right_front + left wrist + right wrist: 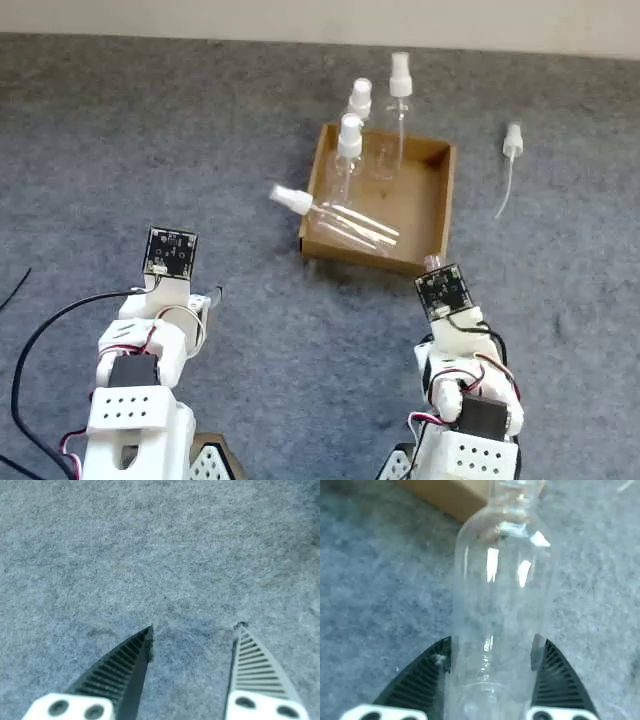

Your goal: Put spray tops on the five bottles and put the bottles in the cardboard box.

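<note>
The left pincer point(195, 626) hangs spread wide over the bare grey felt-covered counter point(150, 555), with nothing between its jaws. Ahead of it and off to its right sits the shallow brown cardboard box point(420, 200). Three upright clear plastic bottles with white spray tops point(350, 150) stand at the box's far end, though I cannot tell whether the rearmost is inside. A fourth capped bottle point(345, 225) lies on its side across the box, with its white head hanging over the wall nearest the left pincer.

The right pincer point(490, 652) is closed on the lower body of a clear plastic bottle with no top point(502, 580). The bottle's long axis runs straight out ahead of the pincer, and its open neck points at the box's near wall just beyond.

The loose white spray top with its thin dip tube point(511, 150) lies on the counter ahead of the right pincer and to its right, past the box's side wall. Its head is at the far end and the tube trails back toward the arms. The right arm is plainly nearer but occupied. The free left pincer is well apart from it, with the box between, so fetching it looks awkward.
</note>
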`<state>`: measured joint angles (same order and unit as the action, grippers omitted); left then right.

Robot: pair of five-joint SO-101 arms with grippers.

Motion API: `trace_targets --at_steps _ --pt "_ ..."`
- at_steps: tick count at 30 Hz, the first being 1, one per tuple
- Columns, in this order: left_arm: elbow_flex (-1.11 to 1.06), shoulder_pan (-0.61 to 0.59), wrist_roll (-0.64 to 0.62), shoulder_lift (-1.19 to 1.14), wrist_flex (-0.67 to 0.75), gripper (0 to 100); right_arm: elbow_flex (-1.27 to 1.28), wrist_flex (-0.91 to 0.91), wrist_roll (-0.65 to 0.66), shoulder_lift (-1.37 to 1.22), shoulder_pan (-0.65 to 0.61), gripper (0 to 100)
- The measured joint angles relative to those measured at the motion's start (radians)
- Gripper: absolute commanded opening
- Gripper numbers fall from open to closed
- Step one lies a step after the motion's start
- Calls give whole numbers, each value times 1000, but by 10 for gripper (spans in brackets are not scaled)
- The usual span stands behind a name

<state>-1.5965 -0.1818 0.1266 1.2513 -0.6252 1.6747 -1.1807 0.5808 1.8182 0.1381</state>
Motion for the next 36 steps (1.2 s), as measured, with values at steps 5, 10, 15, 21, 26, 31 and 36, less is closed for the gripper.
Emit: trace_targets --at_steps 5,10,15,21,26,31,36 --pt "0 0 0 0 0 228 0 -44 60 0 38 182" --pt "0 0 0 0 0 228 0 -114 169 14 74 359" --pt "0 0 0 0 0 228 0 -117 193 14 75 424" --pt "-6 0 0 0 0 228 -138 -135 149 6 97 379" --pt "-14 0 0 0 0 228 -295 -52 0 -83 100 309" --pt "-14 -2 0 0 0 228 -470 158 -166 -417 106 308" --pt "-14 -2 0 0 0 228 -819 242 -210 -911 140 308"
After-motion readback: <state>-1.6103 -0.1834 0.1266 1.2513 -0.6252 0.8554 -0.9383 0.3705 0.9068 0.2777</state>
